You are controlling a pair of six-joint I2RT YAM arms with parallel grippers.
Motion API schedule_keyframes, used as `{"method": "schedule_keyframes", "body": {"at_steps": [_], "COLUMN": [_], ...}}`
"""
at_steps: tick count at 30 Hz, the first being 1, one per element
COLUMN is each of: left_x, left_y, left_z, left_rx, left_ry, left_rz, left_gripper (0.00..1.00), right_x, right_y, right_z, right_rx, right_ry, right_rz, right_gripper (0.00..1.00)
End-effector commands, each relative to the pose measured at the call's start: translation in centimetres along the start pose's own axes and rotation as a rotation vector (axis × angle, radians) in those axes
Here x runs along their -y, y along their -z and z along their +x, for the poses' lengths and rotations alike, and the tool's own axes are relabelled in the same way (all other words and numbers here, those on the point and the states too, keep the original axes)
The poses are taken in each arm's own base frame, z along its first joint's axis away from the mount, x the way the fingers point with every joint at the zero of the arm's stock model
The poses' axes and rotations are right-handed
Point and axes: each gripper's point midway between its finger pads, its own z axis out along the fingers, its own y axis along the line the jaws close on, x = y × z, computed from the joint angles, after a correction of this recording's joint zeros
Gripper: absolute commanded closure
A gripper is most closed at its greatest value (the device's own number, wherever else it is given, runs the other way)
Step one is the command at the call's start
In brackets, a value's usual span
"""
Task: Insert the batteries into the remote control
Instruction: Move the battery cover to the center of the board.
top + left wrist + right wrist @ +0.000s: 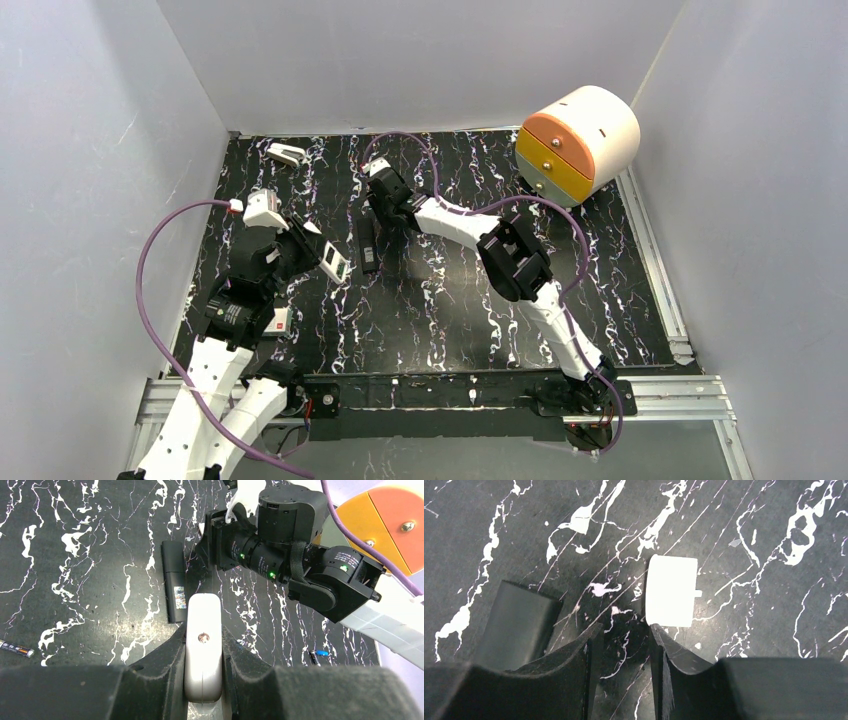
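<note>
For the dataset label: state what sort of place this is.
Probably a robotics lab test cell: grey walls box in a black marbled tabletop, and two robot arms are bolted to an aluminium rail.

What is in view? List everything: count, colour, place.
table: 1, black, white-veined, underneath
drawer unit: 1, cream, orange, yellow, far right corner
black remote: 1, black, mid-table
white remote: 1, white, in left gripper
white piece: 1, white, ahead of right gripper
white object: 1, white, far left corner
black battery: 1, black, table, left wrist view's left edge
blue battery: 1, blue, table beside right arm
left gripper: 1, black, shut on white remote
right gripper: 1, black, open, empty
</note>
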Motion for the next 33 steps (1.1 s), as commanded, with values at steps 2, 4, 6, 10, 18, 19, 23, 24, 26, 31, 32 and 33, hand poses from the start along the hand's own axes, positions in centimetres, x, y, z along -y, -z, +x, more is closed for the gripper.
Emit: {"method": "schedule_keyframes", "body": {"at_steps": [2, 4, 6, 10, 18, 19, 23, 24, 26, 31, 32, 33], "left_x": [-0.1, -0.1, -0.2, -0.2, -0.1, -0.1, -0.3, -0.3, -0.2, -0.1, -0.1, -0.1], "left_y": [0.1, 0.1, 0.0, -0.1, -0.4, -0.4, -0.4, -0.5, -0.5, -0.8, -0.8, -0.7], "left_z": [-0.2, -0.2, -0.1, -0.1, -0.1, -0.2, -0.1, -0.1, -0.1, 0.0, 0.0, 0.0], "left_rx": [0.010, 0.006, 0.003, 0.000, -0.006, -0.005, -0.007, -0.011, -0.014, -0.018, -0.018, -0.018], "left_ry": [-0.005, -0.007, -0.007, -0.009, -0.012, -0.013, -0.017, -0.019, -0.019, -0.017, -0.017, -0.017], "left_rz": [-0.006, -0.007, -0.008, -0.011, -0.012, -0.013, -0.021, -0.022, -0.020, -0.017, -0.017, -0.018], "left_gripper": [1.00, 1.00, 1.00, 1.00, 1.00, 1.00, 1.00, 1.00, 1.00, 1.00, 1.00, 1.00], "right_x": [0.6, 0.6, 0.7, 1.2, 1.5, 1.7, 1.8, 1.6, 1.3, 1.1, 1.1, 1.2], "right_y": [-0.5, -0.6, -0.5, 0.5, -1.0, -1.4, -2.2, -2.3, -2.7, -3.5, -3.5, -3.6], "right_z": [-3.4, -3.4, -3.5, -4.6, -4.6, -4.4, -3.7, -3.5, -2.9, -1.5, -1.3, -1.2], "right_rx": [0.115, 0.116, 0.119, 0.149, 0.151, 0.142, 0.126, 0.122, 0.103, 0.061, 0.056, 0.051], "right_ry": [0.012, 0.014, 0.018, 0.023, 0.036, 0.023, -0.013, -0.017, -0.021, -0.020, -0.020, -0.019], "right_rz": [0.042, 0.045, 0.050, 0.077, 0.055, 0.049, 0.012, -0.002, -0.029, -0.037, -0.034, -0.027], "right_gripper": [0.53, 0.53, 0.53, 0.53, 0.51, 0.51, 0.52, 0.53, 0.56, 0.68, 0.72, 0.75]}}
